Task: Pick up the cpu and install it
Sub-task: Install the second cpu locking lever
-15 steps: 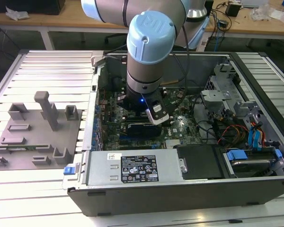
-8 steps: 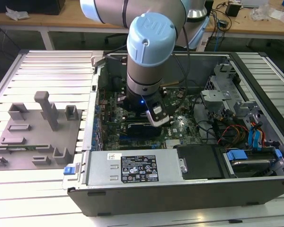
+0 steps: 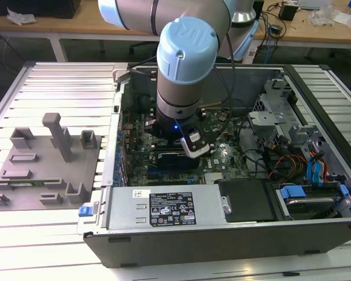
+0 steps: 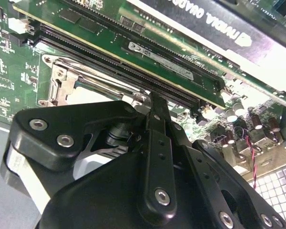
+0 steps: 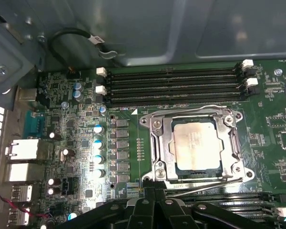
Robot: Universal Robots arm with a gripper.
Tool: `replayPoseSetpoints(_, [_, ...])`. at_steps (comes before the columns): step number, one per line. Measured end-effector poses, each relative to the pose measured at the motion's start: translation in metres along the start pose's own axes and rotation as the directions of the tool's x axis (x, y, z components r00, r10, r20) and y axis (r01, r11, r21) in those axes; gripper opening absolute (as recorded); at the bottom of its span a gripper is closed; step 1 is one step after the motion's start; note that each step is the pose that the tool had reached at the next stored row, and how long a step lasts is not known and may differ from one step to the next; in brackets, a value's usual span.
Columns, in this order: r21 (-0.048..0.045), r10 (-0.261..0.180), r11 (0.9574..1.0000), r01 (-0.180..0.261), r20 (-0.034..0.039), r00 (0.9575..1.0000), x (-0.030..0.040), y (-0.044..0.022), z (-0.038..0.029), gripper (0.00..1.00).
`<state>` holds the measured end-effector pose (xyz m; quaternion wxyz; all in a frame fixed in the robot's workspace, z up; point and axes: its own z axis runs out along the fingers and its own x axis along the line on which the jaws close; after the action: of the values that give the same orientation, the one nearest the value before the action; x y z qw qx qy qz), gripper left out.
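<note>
Chip seated in socket, gripper above the board.
The cpu [image 5: 195, 144] lies flat inside the metal socket [image 5: 157, 143], at 6 o'clock from the memory slots [image 5: 174, 86]. Gripper [image 4: 155, 102] fingers look closed together, holding nothing.

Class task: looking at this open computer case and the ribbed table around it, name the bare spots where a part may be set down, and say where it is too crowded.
Bare room: the ribbed table beyond the grey tray, and the strip between tray and near edge. Crowded: the motherboard round the cpu in its socket, under the gripper, and the cable corner at the exterior view's right.
</note>
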<state>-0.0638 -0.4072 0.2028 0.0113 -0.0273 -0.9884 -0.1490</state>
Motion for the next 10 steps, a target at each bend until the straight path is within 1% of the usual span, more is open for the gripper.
replayPoseSetpoints(6, [-0.0057,0.003,1.0,-0.003,0.0006,1.0,0.0,-0.0002,0.0003,0.11])
replayPoseSetpoints(8, [-0.0095,0.004,0.9999,-0.004,0.0008,1.0,0.0,-0.0003,0.0007,0.11])
replayPoseSetpoints(10, [-0.0164,0.007,0.9998,-0.007,0.0014,1.0,-0.0001,-0.0005,0.0013,0.11])
